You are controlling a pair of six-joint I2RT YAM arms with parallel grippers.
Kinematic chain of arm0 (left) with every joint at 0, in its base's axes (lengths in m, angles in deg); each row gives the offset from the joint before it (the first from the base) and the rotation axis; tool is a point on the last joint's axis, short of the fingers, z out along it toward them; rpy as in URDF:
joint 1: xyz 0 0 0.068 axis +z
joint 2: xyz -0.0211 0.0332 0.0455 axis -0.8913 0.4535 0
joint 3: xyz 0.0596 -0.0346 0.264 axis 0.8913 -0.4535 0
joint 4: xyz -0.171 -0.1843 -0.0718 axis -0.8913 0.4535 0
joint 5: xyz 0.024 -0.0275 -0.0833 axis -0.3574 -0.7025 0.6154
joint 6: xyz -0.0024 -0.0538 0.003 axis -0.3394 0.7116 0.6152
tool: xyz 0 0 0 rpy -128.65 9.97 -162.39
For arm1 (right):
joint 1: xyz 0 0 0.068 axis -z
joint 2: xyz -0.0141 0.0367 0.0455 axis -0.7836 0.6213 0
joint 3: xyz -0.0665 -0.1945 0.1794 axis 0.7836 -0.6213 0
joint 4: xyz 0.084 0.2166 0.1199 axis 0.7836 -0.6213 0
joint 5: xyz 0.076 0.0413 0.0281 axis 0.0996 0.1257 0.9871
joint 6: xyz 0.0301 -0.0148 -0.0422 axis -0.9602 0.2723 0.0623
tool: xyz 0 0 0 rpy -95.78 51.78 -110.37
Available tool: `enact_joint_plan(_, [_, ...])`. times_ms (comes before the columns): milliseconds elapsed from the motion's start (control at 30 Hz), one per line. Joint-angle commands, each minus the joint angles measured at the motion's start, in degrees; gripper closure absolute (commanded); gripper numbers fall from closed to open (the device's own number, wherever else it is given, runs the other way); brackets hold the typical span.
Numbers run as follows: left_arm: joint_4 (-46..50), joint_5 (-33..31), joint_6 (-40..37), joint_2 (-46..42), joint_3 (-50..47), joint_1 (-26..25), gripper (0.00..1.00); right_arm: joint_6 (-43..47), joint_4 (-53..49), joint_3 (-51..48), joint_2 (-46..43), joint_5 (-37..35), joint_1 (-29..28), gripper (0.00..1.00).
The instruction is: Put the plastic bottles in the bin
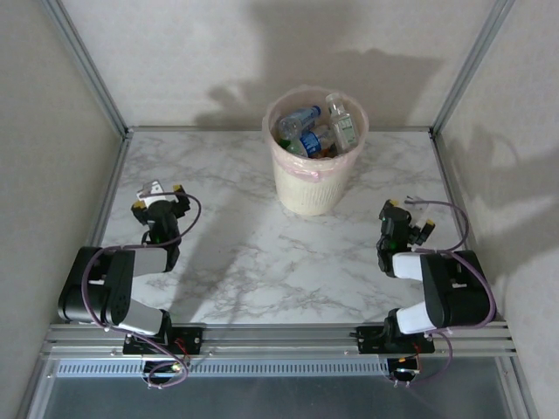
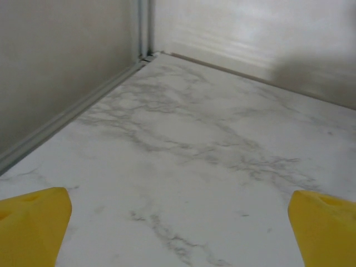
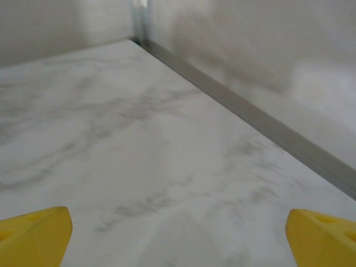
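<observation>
An aluminium rail [image 1: 279,333] along the near edge carries the bases of two arms in the overhead view. Past it, at the far middle of the marble-patterned tabletop [image 1: 244,253], stands the bin [image 1: 307,188], a round, tapered, pale peach wastebasket with a thin pinkish liner [image 1: 297,170] folded over its rim. The plastic bottles [image 1: 313,138] lie heaped inside the bin, filling it to the rim. A blue-labelled bottle [image 1: 300,118] leans at the left of the heap. A taller white-capped bottle [image 1: 342,122] pokes up above the rim at the right. Blue caps and a touch of orange-brown show among the rest.

Well to the left of the bin and nearer the rail, the left gripper [image 1: 159,196] sits low over the marble, jaws spread wide. In its wrist view, the left gripper [image 2: 178,228] has yellow fingertips [image 2: 33,222] in the lower corners, with bare marble between them. Well to the right of the bin, the right gripper [image 1: 412,215] sits the same way, jaws spread. In its wrist view, the right gripper [image 3: 178,233] has fingertips [image 3: 33,231] far apart over bare tabletop.

Pale walls [image 1: 262,52] close in the table behind the bin and on both sides, meeting at metal corner posts [image 2: 143,28]
</observation>
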Motion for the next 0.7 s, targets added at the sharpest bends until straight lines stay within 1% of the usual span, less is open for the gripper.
enact_joint_plan(0, [0.9, 6.0, 0.1, 1.4, 1.7, 0.4, 0.01, 7.9, 20.5, -2.1, 4.3, 16.5, 2.3, 0.01])
enact_joint_plan(33, [-4.2, 7.2, 0.8, 2.4, -0.3, 0.4, 0.01, 7.7, 17.5, -2.1, 3.0, 20.3, 2.5, 0.01])
enact_joint_plan(67, [-7.6, 9.1, -0.6, 3.0, -1.6, 0.1, 0.01, 7.7, 20.2, -3.1, 3.3, 23.7, 3.7, 0.01])
enact_joint_plan(100, [-6.7, 9.3, -1.2, 2.6, -1.5, -0.3, 0.01, 7.9, 27.1, -7.3, 5.5, 24.9, 4.1, 0.01])
enact_joint_plan(133, [-8.6, 9.6, -1.4, 2.5, -2.6, -0.4, 0.01, 8.5, 34.3, -9.3, 6.8, 24.8, 4.2, 0.01])
enact_joint_plan(167, [-11.3, 10.4, -1.5, 2.0, -4.7, -0.4, 0.01, 7.4, 28.5, -8.0, 5.0, 25.3, 4.5, 0.01])
enact_joint_plan(200, [-19.9, 10.3, -1.4, 3.3, -9.2, -0.3, 0.01, 7.2, 26.3, -6.8, 5.4, 24.8, 4.9, 0.01])
enact_joint_plan(233, [-31.7, 7.0, -0.6, 5.7, -13.0, -0.3, 0.00, 7.6, 28.5, -7.3, 5.8, 24.8, 4.7, 0.01])
enact_joint_plan(267, [-27.7, 7.0, 1.1, 3.5, -13.2, 0.4, 0.01, 7.4, 26.8, -7.0, 5.3, 24.7, 4.7, 0.01])
enact_joint_plan(300, [-26.3, 6.5, 0.7, 3.8, -12.2, 0.1, 0.01, 7.4, 27.2, -7.1, 5.5, 24.8, 4.7, 0.01])
enact_joint_plan(333, [-27.4, 6.0, 0.1, 4.7, -11.6, -0.2, 0.01, 7.5, 27.9, -7.1, 5.7, 24.7, 4.7, 0.01])
enact_joint_plan(367, [-23.8, 6.2, 0.5, 3.5, -11.0, -0.3, 0.01, 7.4, 26.8, -7.0, 5.4, 24.7, 4.7, 0.01])
enact_joint_plan(433, [-25.9, 5.9, 0.3, 4.3, -11.2, -0.3, 0.01, 7.6, 27.9, -7.2, 5.6, 24.6, 4.6, 0.01])
enact_joint_plan(467, [-24.1, 5.8, 0.3, 3.8, -11.0, -0.3, 0.01, 7.6, 27.3, -7.1, 5.4, 24.6, 4.6, 0.01])
enact_joint_plan(533, [-25.0, 4.8, -0.1, 4.1, -11.0, -0.9, 0.01, 7.6, 27.8, -7.2, 5.6, 24.6, 4.5, 0.01])
enact_joint_plan(667, [-23.3, 3.6, -1.8, 4.1, -10.1, -2.4, 0.01, 7.6, 27.5, -7.1, 5.5, 24.5, 4.4, 0.01])
